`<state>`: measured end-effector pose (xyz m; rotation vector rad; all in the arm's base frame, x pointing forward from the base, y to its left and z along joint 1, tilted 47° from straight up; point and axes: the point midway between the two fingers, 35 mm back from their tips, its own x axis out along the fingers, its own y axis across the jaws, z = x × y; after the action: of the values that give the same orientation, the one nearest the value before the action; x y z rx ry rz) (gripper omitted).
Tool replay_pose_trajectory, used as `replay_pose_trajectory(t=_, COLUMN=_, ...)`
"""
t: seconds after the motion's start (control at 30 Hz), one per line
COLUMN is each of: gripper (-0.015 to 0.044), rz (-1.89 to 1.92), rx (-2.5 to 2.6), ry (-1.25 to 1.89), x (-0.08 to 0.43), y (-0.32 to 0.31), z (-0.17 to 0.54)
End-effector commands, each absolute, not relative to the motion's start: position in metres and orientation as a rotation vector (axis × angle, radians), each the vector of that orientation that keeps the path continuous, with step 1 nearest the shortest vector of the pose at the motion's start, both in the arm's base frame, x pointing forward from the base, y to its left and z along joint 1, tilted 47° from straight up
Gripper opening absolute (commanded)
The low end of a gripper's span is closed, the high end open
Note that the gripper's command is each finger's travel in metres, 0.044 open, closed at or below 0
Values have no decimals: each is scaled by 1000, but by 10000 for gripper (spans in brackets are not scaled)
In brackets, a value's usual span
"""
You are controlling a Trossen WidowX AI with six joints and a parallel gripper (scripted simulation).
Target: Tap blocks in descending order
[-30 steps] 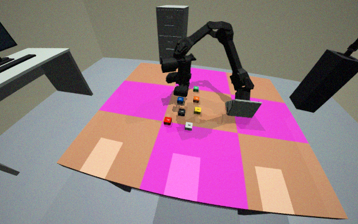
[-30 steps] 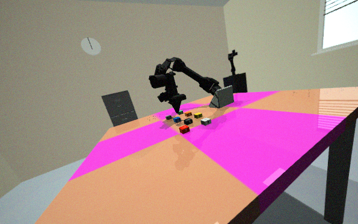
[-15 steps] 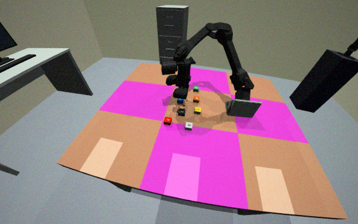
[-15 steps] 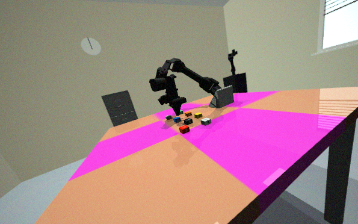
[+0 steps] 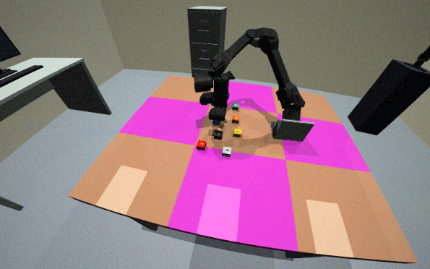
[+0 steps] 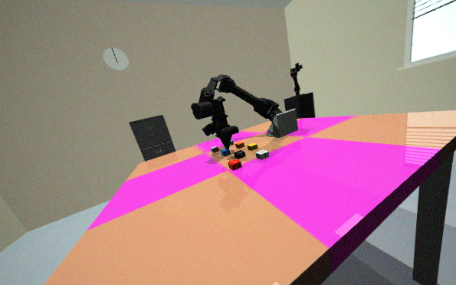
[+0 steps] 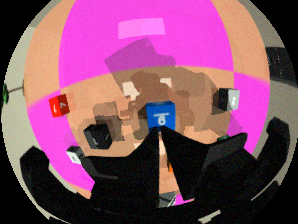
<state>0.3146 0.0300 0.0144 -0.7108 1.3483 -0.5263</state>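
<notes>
My gripper (image 6: 227,149) (image 7: 159,129) is shut, its tips together at the top near edge of the blue block (image 5: 216,123) (image 6: 224,152) (image 7: 161,111). In the wrist view the blue block's digit looks like a 6 with a bar above it. The black block (image 5: 217,134) (image 6: 239,155) (image 7: 98,136), red block (image 5: 201,145) (image 6: 234,165) (image 7: 59,105) and white block (image 5: 226,152) (image 6: 262,155) (image 7: 75,155) stand apart. So do the yellow (image 5: 237,133) (image 6: 252,146), orange (image 5: 235,119) (image 6: 240,145), green (image 5: 235,107) and grey (image 6: 214,149) (image 7: 232,99) blocks. The arm hides the grey block in the top view.
A grey slanted panel (image 5: 294,130) (image 6: 287,123) stands at the arm's base, right of the blocks. The table (image 5: 243,217) (image 6: 159,230) has a magenta and orange checker pattern. A desk with a monitor and a filing cabinet (image 5: 207,36) stand beyond it.
</notes>
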Motion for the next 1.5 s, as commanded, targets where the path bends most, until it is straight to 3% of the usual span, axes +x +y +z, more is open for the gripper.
replay_pose_trajectory(t=0.0, gripper=20, rz=-526, rx=-709, ry=1345, x=311, y=46, z=29)
replay_pose_trajectory(t=0.53, gripper=20, rz=-523, rx=-709, ry=1348, x=296, y=104, z=86)
replay_pose_trajectory(t=0.8, gripper=20, rz=-524, rx=-712, ry=1352, x=231, y=72, z=104)
replay_pose_trajectory(t=1.47, gripper=20, rz=-526, rx=-713, ry=1349, x=243, y=11, z=48)
